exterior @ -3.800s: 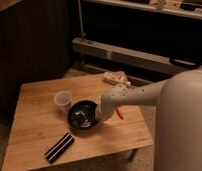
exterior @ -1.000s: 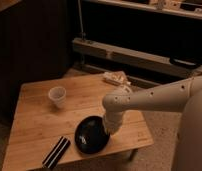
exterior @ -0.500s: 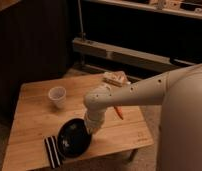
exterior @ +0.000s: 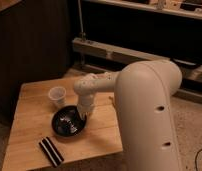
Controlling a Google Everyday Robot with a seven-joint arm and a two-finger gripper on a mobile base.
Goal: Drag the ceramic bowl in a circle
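The ceramic bowl (exterior: 69,121) is round, shallow and glossy black, and sits on the wooden table (exterior: 29,120) near its middle. My gripper (exterior: 85,114) reaches down from the white arm to the bowl's right rim and touches it. The small translucent whitish cup (exterior: 57,95) stands just behind the bowl, close to its far rim. The flat black block with pale stripes (exterior: 51,151) lies near the table's front edge, left of and below the bowl.
My large white arm (exterior: 149,110) fills the right side and hides the table's right part. Dark shelving and a metal rail (exterior: 114,50) stand behind the table. A dark wall panel is at the back left.
The bowl has moved with my gripper from the table's front back toward the middle, ending up next to the cup. The arm has swung to the left.
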